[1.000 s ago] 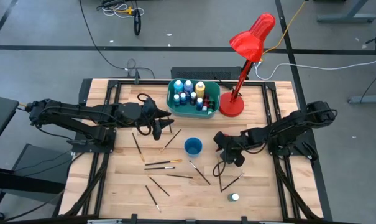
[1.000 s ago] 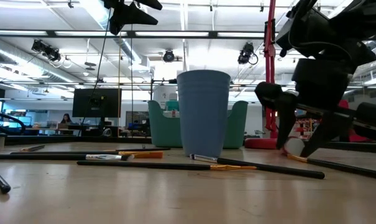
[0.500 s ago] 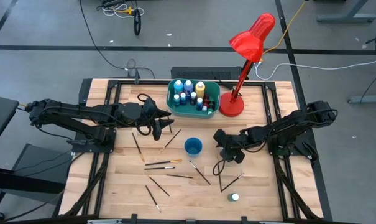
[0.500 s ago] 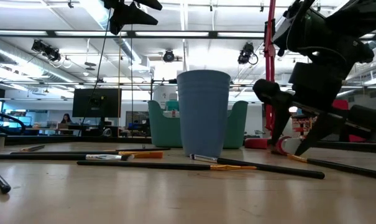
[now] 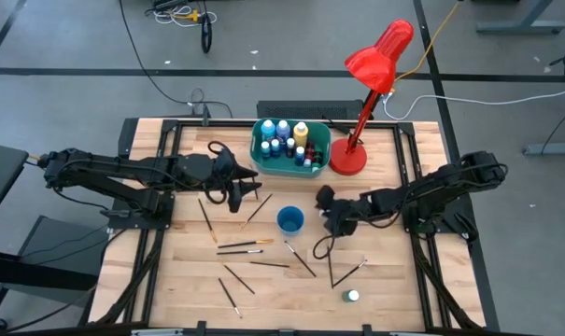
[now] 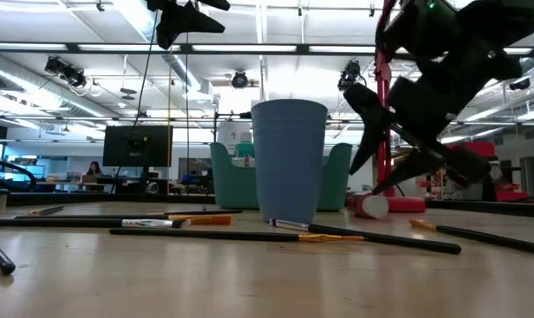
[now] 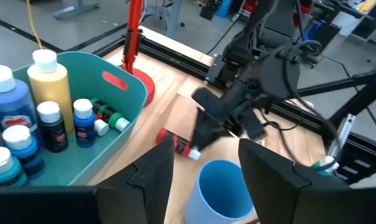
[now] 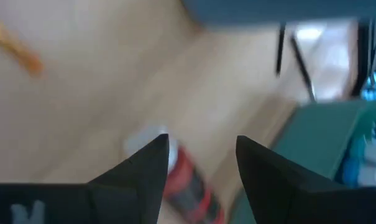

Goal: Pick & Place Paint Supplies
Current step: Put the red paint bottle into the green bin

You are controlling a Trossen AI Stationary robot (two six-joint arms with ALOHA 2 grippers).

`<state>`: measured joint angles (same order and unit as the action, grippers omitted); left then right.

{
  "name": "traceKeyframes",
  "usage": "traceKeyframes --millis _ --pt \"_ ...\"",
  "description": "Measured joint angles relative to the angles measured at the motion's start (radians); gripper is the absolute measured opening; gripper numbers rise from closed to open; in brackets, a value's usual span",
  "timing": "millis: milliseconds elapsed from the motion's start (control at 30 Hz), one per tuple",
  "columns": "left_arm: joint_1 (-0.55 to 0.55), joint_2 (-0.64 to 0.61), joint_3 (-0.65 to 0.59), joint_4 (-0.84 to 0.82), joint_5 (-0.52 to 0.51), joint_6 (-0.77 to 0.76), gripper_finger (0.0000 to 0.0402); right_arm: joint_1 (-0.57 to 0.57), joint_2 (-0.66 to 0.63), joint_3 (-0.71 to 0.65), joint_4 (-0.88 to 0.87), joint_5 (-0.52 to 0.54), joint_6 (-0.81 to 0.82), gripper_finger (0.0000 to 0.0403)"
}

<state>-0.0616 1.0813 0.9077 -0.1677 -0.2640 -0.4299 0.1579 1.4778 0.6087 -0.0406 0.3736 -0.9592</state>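
A red paint bottle [image 7: 177, 144] with a white cap lies on its side on the wood table, between the blue cup [image 5: 289, 219] and the lamp base. It also shows in the low view [image 6: 370, 205] and the right wrist view [image 8: 186, 177]. My right gripper [image 5: 327, 207] hangs open just over it, slanting down [image 6: 365, 177]. My left gripper [image 5: 243, 191] waits open and higher up, near the front left corner of the teal tub [image 5: 289, 147], with nothing between its fingers. Several bottles stand in the tub. My right gripper's lower fingertip [image 6: 377, 189] stands right at the red bottle's upper side [image 6: 371, 198]. I cannot tell whether it touches. The bottle lies flat on the table, not lifted.
Several thin paintbrushes [image 5: 246, 245] lie scattered on the near half of the table. A small white-capped bottle [image 5: 353, 296] lies near the front right. The red desk lamp's base [image 5: 347, 160] stands beside the tub. Black frame rails run along the table's edges.
My right gripper has risen off the table, rolled, and swung a little toward the blue cup. The red bottle, which sat on the table between its fingertips, has shifted toward the cup and now lies free below them.
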Motion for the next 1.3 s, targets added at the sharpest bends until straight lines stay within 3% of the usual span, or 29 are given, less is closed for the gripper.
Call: traceKeyframes --millis 100,167,300,500,600,700,767,933,1000,1167,1233,1300 --pt "0.000 0.000 0.000 0.000 0.001 0.000 0.0190 -0.001 -0.003 0.002 -0.125 0.023 -0.113 0.0189" --pt "0.000 0.000 0.000 0.000 0.001 0.000 0.0190 -0.009 0.002 -0.002 -0.181 -0.044 -0.212 0.0185" --pt "0.000 0.000 0.000 0.000 0.001 0.000 0.0190 -0.023 0.007 0.000 -0.100 -0.189 -0.307 0.0177" --pt "0.000 0.000 0.000 -0.003 0.001 0.000 0.0190 -0.061 0.007 0.001 0.092 -0.034 -0.377 0.0173" --pt "0.000 0.000 0.000 -0.003 0.002 0.000 0.0190 -0.080 0.007 0.001 0.075 -0.054 -0.329 0.0173" --pt "0.000 0.000 0.000 -0.003 0.024 0.000 0.0190 -0.091 0.007 0.001 -0.001 -0.093 -0.219 0.0173" --pt "0.000 0.000 0.000 -0.003 0.032 0.001 0.0190 -0.096 0.007 0.000 -0.038 -0.095 -0.062 0.0173" --pt "0.000 0.000 0.000 -0.003 0.032 0.033 0.0190 -0.094 0.002 0.037 -0.055 0.131 0.542 0.0175" --pt "0.000 0.000 0.000 -0.003 0.031 0.045 0.0190 -0.092 -0.012 0.070 -0.096 0.163 0.726 0.0179" --pt "0.000 0.000 0.000 -0.009 0.050 0.047 0.0190 -0.091 -0.069 0.160 -0.317 -0.071 1.051 0.0188" --pt "0.000 0.000 0.000 -0.009 0.062 0.049 0.0190 -0.091 -0.093 0.194 -0.411 -0.171 1.106 0.0193" --pt "0.000 0.000 0.000 -0.010 0.067 0.070 0.0190 -0.090 -0.106 0.203 -0.467 -0.178 1.118 0.0197"
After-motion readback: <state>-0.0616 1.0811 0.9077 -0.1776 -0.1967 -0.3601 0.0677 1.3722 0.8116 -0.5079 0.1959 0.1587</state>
